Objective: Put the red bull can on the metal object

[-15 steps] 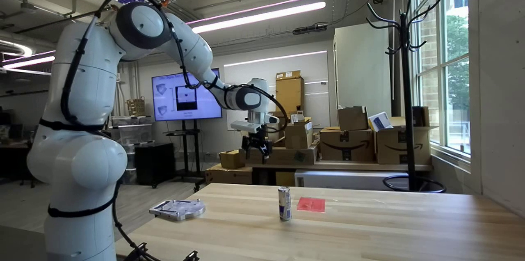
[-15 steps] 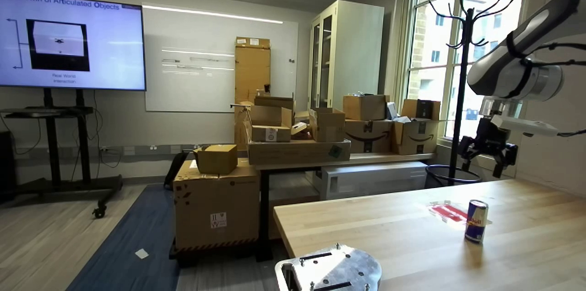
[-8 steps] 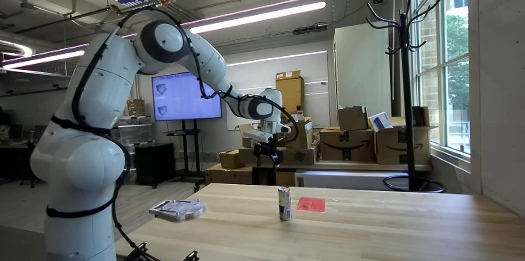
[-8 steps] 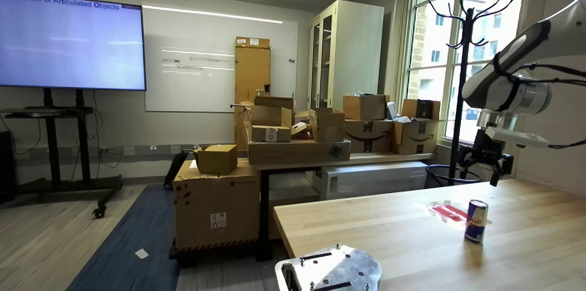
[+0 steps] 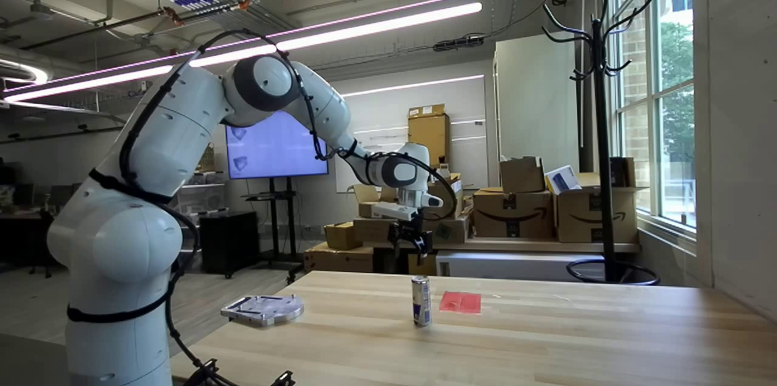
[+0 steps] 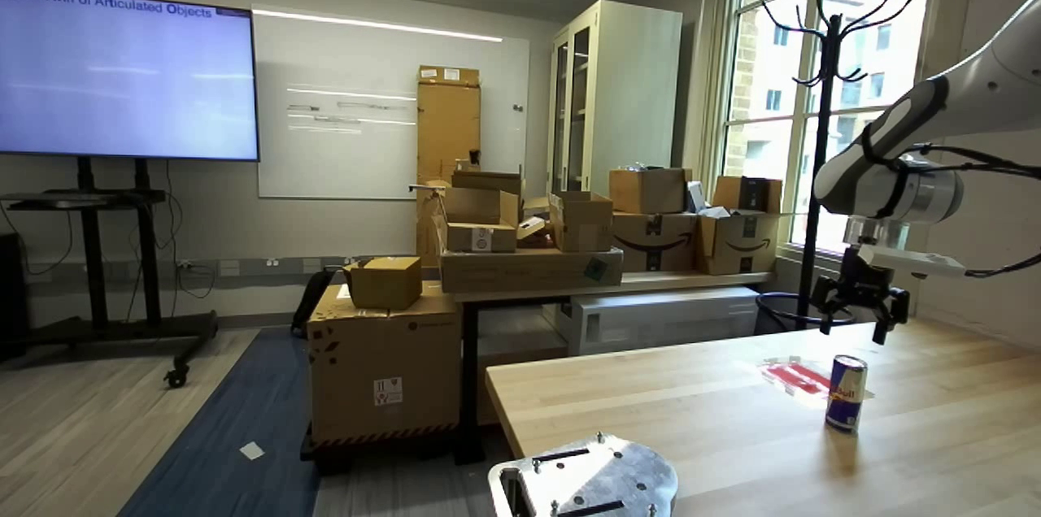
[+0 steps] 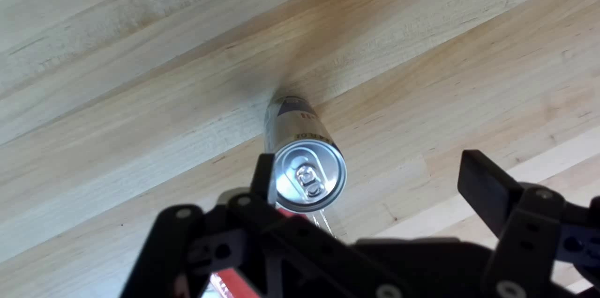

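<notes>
The red bull can (image 5: 421, 301) stands upright on the wooden table in both exterior views (image 6: 846, 395). The metal object (image 5: 262, 309), a flat silver plate, lies at the table's near-robot edge and shows partly cut off in an exterior view (image 6: 606, 478). My gripper (image 5: 410, 249) is open and empty, hanging above the can's level in both exterior views (image 6: 853, 330). In the wrist view the can's top (image 7: 309, 176) appears beside the left finger, off-centre in the wide gap of the gripper (image 7: 368, 167). The left finger slightly overlaps the can's edge there.
A small flat red item (image 5: 460, 302) lies on the table (image 5: 546, 337) close to the can; it is partly hidden behind the gripper in the wrist view (image 7: 234, 284). Cardboard boxes (image 5: 513, 213) and a black coat rack (image 5: 602, 131) stand beyond the table.
The arm has reached forward and down, bringing the open gripper lower and nearer the can. The can and the metal object have not moved.
</notes>
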Robot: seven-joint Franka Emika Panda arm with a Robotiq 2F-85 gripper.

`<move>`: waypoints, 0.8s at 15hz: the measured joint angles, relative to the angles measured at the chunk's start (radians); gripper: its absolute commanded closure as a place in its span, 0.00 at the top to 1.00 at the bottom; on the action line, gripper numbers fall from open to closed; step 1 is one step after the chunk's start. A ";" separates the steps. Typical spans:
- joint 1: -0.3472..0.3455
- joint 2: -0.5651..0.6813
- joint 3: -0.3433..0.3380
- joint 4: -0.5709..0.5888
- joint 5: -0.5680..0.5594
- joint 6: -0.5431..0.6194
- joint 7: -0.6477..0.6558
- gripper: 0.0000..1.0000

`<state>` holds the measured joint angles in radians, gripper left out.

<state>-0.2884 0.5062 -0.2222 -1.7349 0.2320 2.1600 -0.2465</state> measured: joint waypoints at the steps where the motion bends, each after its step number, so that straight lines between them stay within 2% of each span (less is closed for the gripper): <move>1: -0.001 0.016 0.004 0.019 -0.004 -0.006 0.000 1.00; 12: -0.034 0.164 0.008 0.180 -0.050 -0.059 0.001 1.00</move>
<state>-0.3221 0.6707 -0.2146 -1.5547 0.1819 2.1008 -0.2459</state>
